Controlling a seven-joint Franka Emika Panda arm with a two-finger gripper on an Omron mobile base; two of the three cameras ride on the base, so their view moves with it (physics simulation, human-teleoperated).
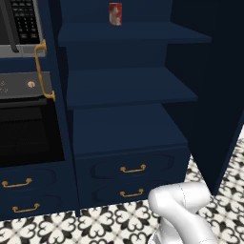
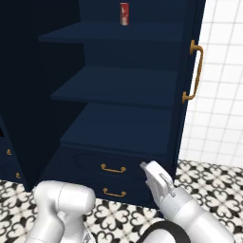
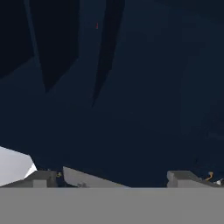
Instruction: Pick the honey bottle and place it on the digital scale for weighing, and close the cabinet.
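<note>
The gripper (image 3: pixel 113 177) shows in the hand view as two grey finger tips standing far apart at the bottom, with nothing between them. In the right base view the hand (image 2: pixel 159 182) is low in front of the cabinet (image 2: pixel 118 128), its tip pointing up and away toward the drawer fronts under the lowest shelf.

Ahead of the gripper and above it, the cabinet stands open, its navy shelves stepping back one over another. The door (image 2: pixel 187 71) on the gripper's right is swung out, and its long brass handle (image 2: pixel 195 71) faces the white tiled wall. The other door (image 1: pixel 209 95) shows in the right base view as a dark panel standing out over the patterned floor (image 1: pixel 95 221).

High above the gripper, on the upper shelf, stands a red-and-white box (image 1: pixel 115 13), well apart from the hand. The two shelves below it are bare as far as they show.

Just beyond the gripper, two drawers (image 2: pixel 113 168) with short brass pulls sit beneath the shelves. Farther to the gripper's left, past the cabinet's side, is the black oven (image 1: pixel 28 133) with more brass-handled drawers under it.

The honey bottle and the digital scale cannot be made out in these pictures.
</note>
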